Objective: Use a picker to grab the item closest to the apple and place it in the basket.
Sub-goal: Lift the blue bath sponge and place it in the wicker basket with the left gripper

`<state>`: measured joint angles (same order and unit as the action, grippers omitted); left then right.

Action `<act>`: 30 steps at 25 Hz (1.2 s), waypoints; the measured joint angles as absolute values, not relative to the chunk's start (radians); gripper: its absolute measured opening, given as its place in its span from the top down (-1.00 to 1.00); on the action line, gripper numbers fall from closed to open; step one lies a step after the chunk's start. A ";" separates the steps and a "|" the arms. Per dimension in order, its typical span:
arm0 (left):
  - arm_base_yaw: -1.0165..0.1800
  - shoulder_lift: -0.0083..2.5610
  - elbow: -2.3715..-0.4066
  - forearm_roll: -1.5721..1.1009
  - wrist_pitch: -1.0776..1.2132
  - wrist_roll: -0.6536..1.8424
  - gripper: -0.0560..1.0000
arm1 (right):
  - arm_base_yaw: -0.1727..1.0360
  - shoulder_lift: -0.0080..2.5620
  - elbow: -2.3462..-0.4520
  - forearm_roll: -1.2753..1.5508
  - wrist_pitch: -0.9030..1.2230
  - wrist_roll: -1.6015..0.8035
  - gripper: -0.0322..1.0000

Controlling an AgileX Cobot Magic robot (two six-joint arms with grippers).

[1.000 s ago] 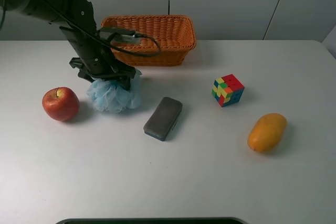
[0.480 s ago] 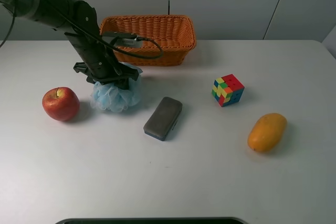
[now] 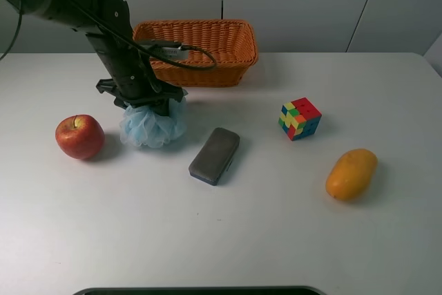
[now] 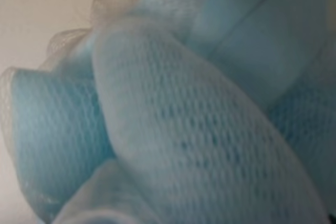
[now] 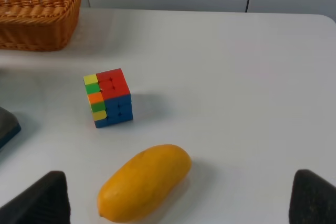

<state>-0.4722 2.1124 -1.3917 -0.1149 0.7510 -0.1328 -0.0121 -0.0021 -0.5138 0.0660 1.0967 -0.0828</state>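
A red apple lies at the left of the table. Right beside it is a light blue mesh bath puff. My left gripper presses down into the top of the puff and appears shut on it; its fingers are buried in the mesh. The left wrist view is filled by the blue puff. The orange wicker basket stands just behind, at the table's back. My right gripper is open and empty, its fingertips wide apart, and it is out of the exterior view.
A grey eraser block lies right of the puff. A colour cube and a yellow mango lie on the right; both also show in the right wrist view, cube and mango.
My left arm has shifted slightly up and toward the basket, and the blue puff has moved a little with it. Everything else is still.
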 joint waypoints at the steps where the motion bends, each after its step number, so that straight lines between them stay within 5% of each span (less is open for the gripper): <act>1: -0.472 2.106 -1.402 -0.117 0.773 -0.136 -0.01 | -0.012 -0.002 -0.514 0.066 1.097 -0.083 -0.28; 4: -0.472 2.068 -1.437 -0.122 0.842 -0.146 0.09 | -0.012 -0.002 -0.514 0.066 1.097 -0.083 -0.28; 10: -0.472 1.985 -1.525 -0.113 0.975 -0.150 0.66 | -0.012 -0.002 -0.514 0.066 1.097 -0.083 -0.28; 21: -0.472 1.980 -1.846 0.005 1.134 -0.169 0.70 | -0.012 -0.002 -0.514 0.066 1.097 -0.083 -0.28; 30: -0.472 2.216 -2.200 0.056 1.124 -0.173 0.72 | -0.012 -0.002 -0.514 0.066 1.097 -0.083 -0.28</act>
